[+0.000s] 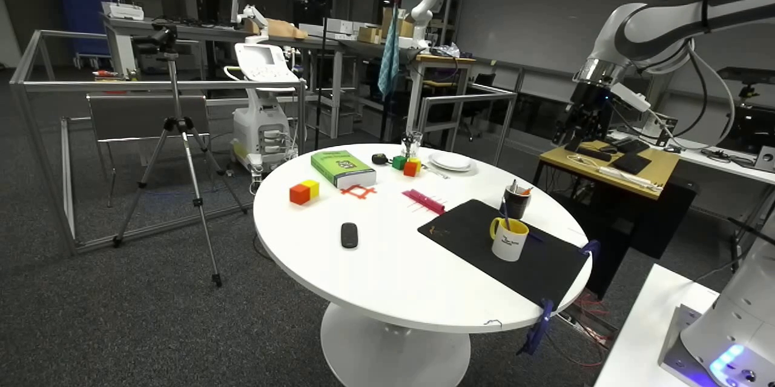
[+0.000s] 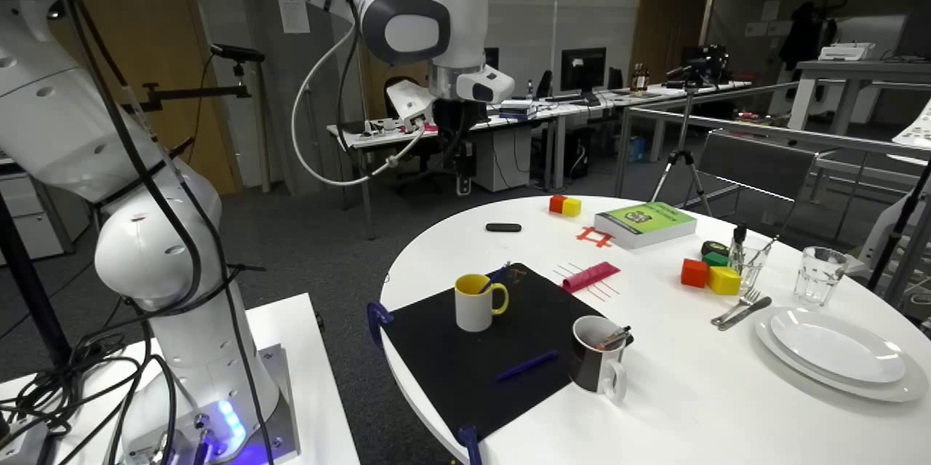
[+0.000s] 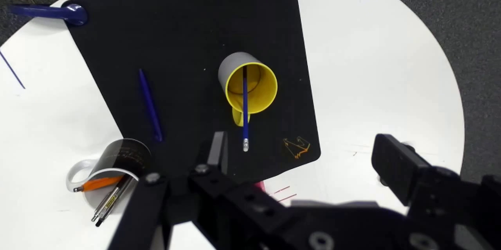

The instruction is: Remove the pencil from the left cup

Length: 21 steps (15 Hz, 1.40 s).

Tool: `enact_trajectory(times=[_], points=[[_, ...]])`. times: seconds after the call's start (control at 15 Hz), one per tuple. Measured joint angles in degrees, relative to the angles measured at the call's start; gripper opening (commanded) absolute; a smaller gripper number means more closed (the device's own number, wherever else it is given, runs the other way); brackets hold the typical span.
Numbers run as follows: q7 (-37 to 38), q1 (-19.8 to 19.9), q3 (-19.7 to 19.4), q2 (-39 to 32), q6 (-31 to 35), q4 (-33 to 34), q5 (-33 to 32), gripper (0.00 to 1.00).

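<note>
In an exterior view, left part of the round white table [image 1: 393,284]: a red cube [image 1: 299,195] and a yellow cube [image 1: 312,188], touching. Farther off, slightly right, a thick green book [image 1: 344,168] lies flat; on the near side, a small black oblong device [image 1: 349,235]. Middle of table: a magenta strip [image 1: 425,201]; beyond it, at the far side, a cluster of small cubes [image 1: 410,169], a glass [image 1: 418,140] and a pair of stacked white plates [image 1: 451,161].

Right part of table: a black mat [image 1: 466,232], with a blue clamp [image 1: 540,329] on the table edge at its near corner. On the mat a white mug [image 1: 506,248], yellow inside, upright. The blue pencil [image 3: 245,121] is in this mug — tilted, leaning on the rim above the handle, eraser end out. The dark mug [image 3: 124,154] stands upright near it, at the mat's far edge; in the wrist view it is the left one of the two. It holds an orange pen [image 3: 102,183] and slim silver implements [image 3: 112,200] — pens or pencils, cannot tell. A blue pen [image 3: 150,105] lies on the mat, apart from both mugs.

Farthest right, the robot arm [image 1: 642,29]. The gripper [image 3: 305,150] is released: its two fingers spread wide, pointing downward. In both exterior views it hangs higher than the mugs, well apart from them.
</note>
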State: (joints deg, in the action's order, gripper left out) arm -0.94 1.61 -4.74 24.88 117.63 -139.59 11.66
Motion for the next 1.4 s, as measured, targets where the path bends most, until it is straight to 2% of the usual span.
enact_trajectory(times=[0.53,1.07,1.4], points=[[0.62,0.03,0.09,-6.98,11.80,-4.02,-1.43,1.00],[0.83,0.33,-0.08,-9.29,14.08,-4.19,-2.44,1.00],[0.85,1.32,-0.13,-11.76,21.07,-5.09,-2.42,1.00]])
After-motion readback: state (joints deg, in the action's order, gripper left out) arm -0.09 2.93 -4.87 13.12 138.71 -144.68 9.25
